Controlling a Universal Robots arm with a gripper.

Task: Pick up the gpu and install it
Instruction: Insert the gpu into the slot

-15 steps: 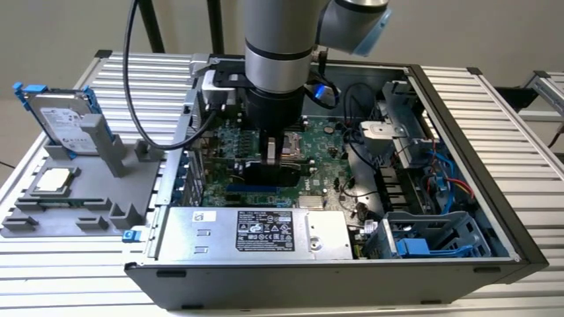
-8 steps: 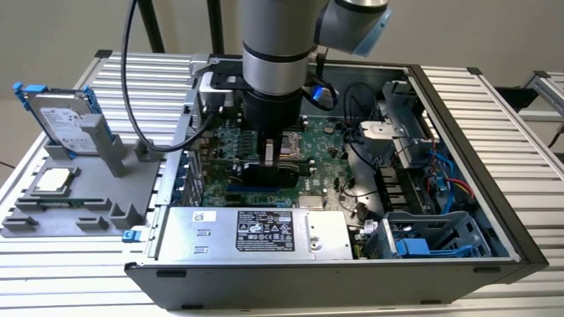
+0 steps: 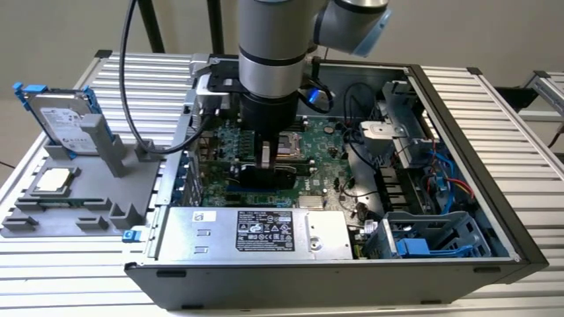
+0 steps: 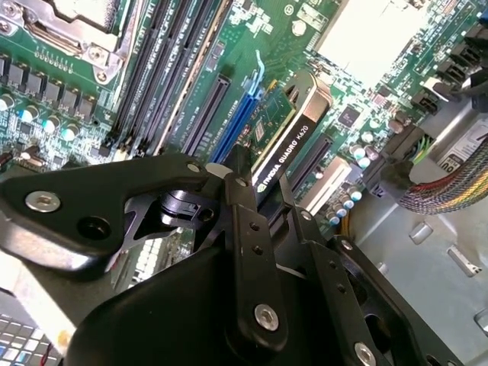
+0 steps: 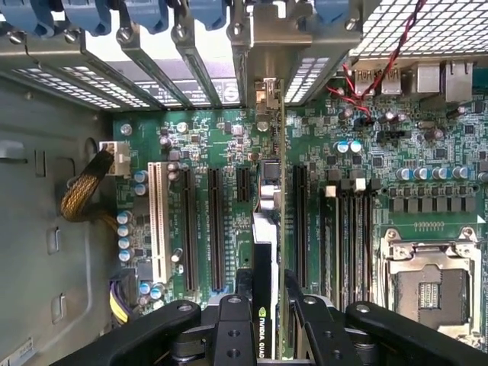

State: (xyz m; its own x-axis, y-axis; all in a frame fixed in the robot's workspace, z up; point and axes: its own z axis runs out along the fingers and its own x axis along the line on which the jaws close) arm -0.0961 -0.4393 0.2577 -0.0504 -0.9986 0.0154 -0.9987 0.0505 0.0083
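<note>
The gpu (image 5: 266, 229) stands on edge over the green motherboard (image 5: 427, 191) inside the open computer case, and my gripper (image 5: 267, 280) is shut on it with a black finger (image 5: 242, 301) on each face. Its silver bracket (image 5: 263, 46) reaches the rear slot openings of the case. In the second wrist view the black shroud of the gpu (image 4: 293, 137) lies along the blue slot (image 4: 238, 114), held by the gripper (image 4: 263, 184). I cannot tell whether the card's edge sits fully in the slot. In the exterior view the gripper (image 3: 269, 165) hangs low over the board with the gpu (image 3: 282, 176) under it.
The case wall (image 3: 458, 99) surrounds the arm. A power supply (image 3: 255, 231) lies at the front and a blue drive cage (image 3: 432, 241) at the exterior view's right. A grey fixture (image 3: 88, 198) on the exterior view's left holds a hard drive (image 3: 62, 122) and a processor chip (image 3: 53, 179).
</note>
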